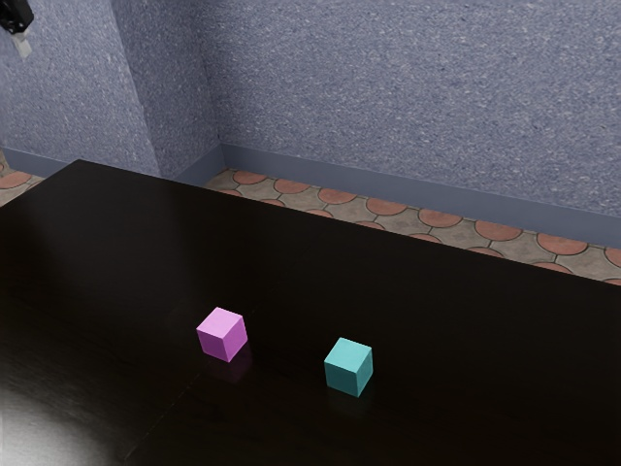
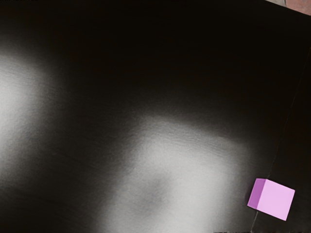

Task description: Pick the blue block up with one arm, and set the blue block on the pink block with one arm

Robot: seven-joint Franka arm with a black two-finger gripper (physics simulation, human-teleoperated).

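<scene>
On the dark glossy tabletop (image 1: 107,243), a small blue-green cube (image 1: 348,366) is being observed resting near, not touching, a small pink cube (image 1: 222,334); high above, the state of the black gripper (image 1: 18,35) cannot be told.

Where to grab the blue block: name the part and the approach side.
Probably by two opposite vertical side faces of the blue block, coming straight down from above. It is a cube lying flat on the table, top face level, all sides free; the pink block stands apart toward the exterior view's left. Square the grasp to its faces.
</scene>
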